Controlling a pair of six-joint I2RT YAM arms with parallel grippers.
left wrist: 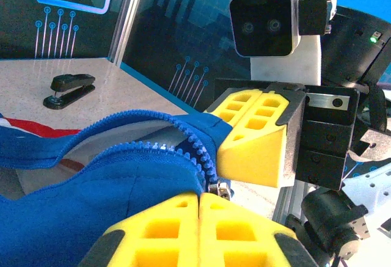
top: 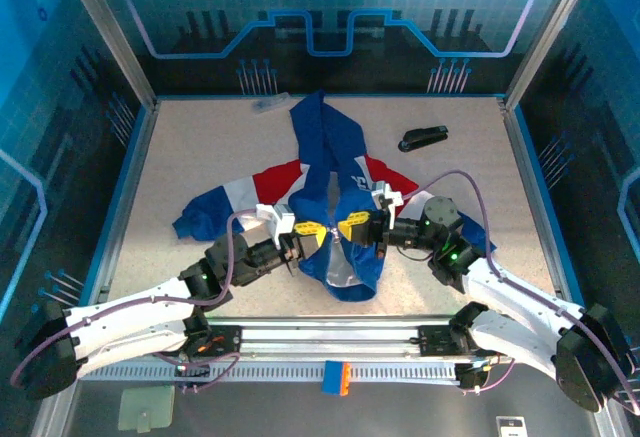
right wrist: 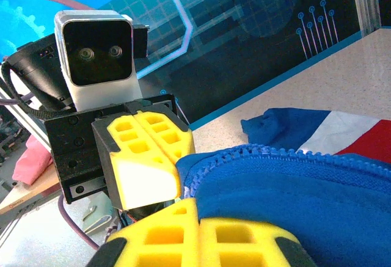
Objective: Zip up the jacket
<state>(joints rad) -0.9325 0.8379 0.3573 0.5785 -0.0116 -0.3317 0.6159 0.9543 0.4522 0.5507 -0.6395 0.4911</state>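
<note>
Jacket (top: 335, 172) lay rumpled at mid-table (top: 200, 147), front unzipped, nearer the arms. Left gripper (top: 308, 229) and right gripper (top: 352, 225) faced each other at its lower front, each clamped tight on a zipper edge. Black stapler (top: 423, 138) sat well apart, far right.

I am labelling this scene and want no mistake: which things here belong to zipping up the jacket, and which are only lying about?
Belong to the job:
- jacket
- its zipper
- left claw and right claw, both shut on the jacket beside the zipper

Lying about:
- black stapler
- small clear object, far left, too small to identify
</note>
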